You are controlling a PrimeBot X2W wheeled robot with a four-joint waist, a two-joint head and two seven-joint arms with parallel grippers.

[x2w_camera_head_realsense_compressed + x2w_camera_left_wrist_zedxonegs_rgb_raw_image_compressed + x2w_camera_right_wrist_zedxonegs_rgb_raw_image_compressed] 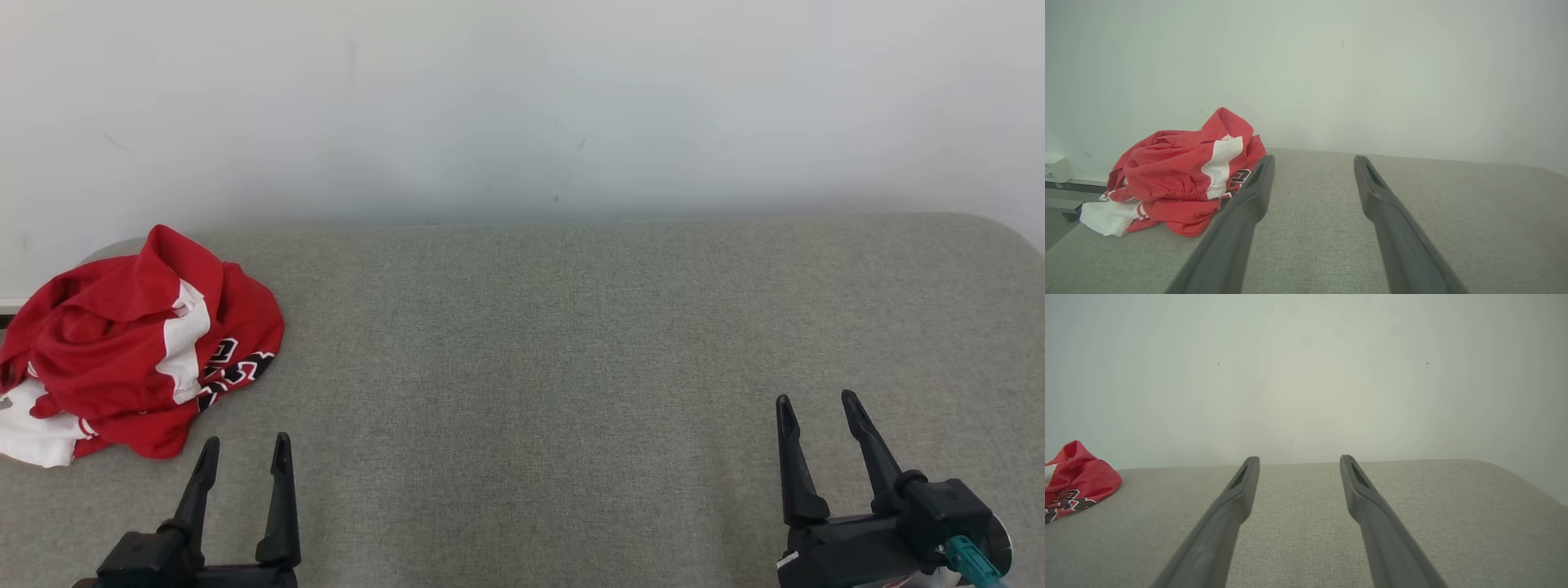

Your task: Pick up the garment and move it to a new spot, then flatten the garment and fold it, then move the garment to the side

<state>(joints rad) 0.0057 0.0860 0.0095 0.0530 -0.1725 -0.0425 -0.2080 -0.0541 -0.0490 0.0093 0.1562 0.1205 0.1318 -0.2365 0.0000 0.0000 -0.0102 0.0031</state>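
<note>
Lab-like: padded table (571,367), blank wall (522,98)

Open grey fabric surface (531,367) runs ahead of the right gripper (817,398) and between it and the left gripper (246,441). A crumpled red-and-white garment (122,343) is heaped just ahead-left of the left claw. The white wall (522,98) closes the far edge.

The left gripper (1312,161) reaches out over the grey fabric surface (1453,220) with its two dark fingers (1249,196) spread wide and nothing between them. A crumpled red and white garment (1184,175) lies heaped on the surface just left of the left finger, before a pale wall (1331,73)
</note>
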